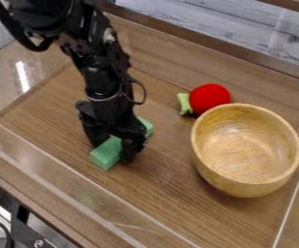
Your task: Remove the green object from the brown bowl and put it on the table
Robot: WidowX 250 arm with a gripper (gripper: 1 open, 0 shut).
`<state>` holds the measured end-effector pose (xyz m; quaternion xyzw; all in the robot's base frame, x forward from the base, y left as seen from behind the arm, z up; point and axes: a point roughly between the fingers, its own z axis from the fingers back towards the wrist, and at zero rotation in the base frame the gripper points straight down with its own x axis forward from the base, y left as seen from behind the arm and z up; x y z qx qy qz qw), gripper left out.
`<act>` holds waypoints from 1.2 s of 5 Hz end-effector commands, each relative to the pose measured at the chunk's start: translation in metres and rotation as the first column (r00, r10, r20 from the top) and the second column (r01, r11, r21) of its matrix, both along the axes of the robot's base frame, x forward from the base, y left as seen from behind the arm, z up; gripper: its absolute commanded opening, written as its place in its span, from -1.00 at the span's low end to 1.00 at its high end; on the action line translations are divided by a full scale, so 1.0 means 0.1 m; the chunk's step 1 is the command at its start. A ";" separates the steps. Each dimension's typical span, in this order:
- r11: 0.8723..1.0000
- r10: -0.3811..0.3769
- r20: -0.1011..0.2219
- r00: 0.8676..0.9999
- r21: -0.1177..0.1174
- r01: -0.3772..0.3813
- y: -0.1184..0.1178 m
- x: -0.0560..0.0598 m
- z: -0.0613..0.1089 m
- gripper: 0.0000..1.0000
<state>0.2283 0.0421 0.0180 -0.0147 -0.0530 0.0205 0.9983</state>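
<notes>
Camera view, looking down at an angle onto the table (48,121). The black robot arm (94,58) reaches in from the upper left and points its gripper (113,145) straight down at the wood-grain surface. The green object (109,152) lies low on the tabletop between the black fingers (133,147), which stand apart on either side of it; whether they touch its sides cannot be told, since the gripper body hides the middle part of the block. Only the two ends of the block show.

The brown bowl (248,147) sits well to the right of the gripper, upright, its interior bare and its thick rim fully visible. Just behind the bowl's left rim lies a red round toy (210,96) with a small green leaf part (186,102) on its left side; it is close to the bowl, but contact cannot be judged.

Clear acrylic walls (36,170) border the table at the front and left edges, and reflections on them partly veil the near foreground. The arm's upper links block the view of the table's far-left corner.
</notes>
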 end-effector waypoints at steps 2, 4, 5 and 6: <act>1.000 0.030 0.031 0.999 0.003 -0.030 -0.12 0.05 0.26 1.00; 0.999 0.049 0.021 0.999 -0.001 -0.049 -0.15 0.01 0.29 1.00; 1.000 0.016 0.014 1.000 -0.001 -0.016 -0.17 -0.02 0.19 -1.00; 1.000 0.003 0.008 1.000 -0.004 -0.003 0.00 -0.02 0.19 -1.00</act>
